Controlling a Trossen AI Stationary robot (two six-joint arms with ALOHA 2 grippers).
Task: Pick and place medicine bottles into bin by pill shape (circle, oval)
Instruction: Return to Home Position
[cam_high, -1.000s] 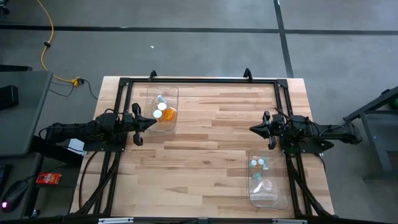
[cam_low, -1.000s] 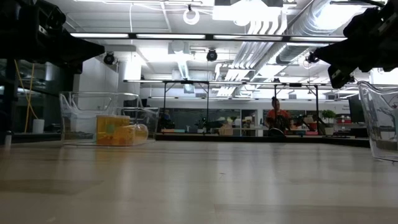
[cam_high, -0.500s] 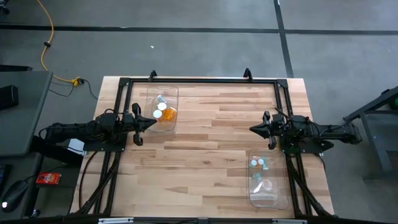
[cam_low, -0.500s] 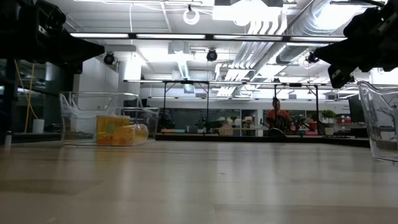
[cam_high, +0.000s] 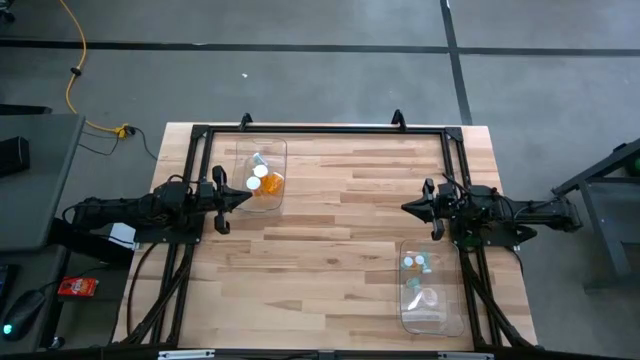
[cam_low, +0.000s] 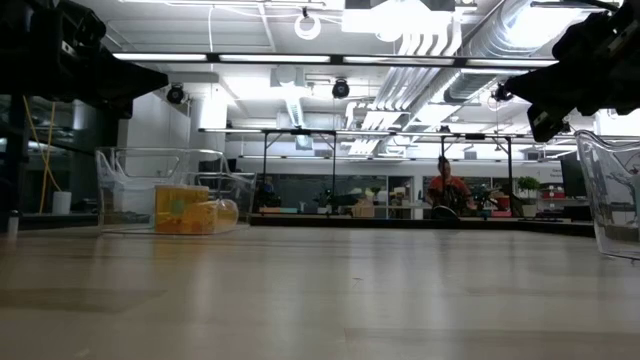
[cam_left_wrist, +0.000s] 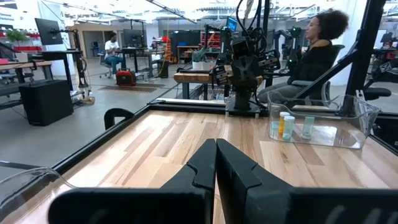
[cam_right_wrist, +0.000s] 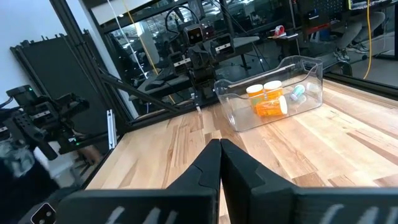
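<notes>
At the table's (cam_high: 340, 235) left side, the left gripper (cam_high: 238, 197) hung empty with its fingers pressed together, just beside the left bin (cam_high: 262, 143), which held the amber bottles (cam_high: 270, 185). Opposite, the right gripper (cam_high: 408, 207) was likewise closed on nothing, near the right bin (cam_high: 432, 328), which held the pale bottles (cam_high: 415, 264).

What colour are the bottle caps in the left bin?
White caps; the high view shows them best.

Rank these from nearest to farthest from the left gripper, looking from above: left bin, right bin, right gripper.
1. Left bin, right beside the left gripper.
2. Right gripper, across the table.
3. Right bin, farthest, at the table's right edge.
</notes>
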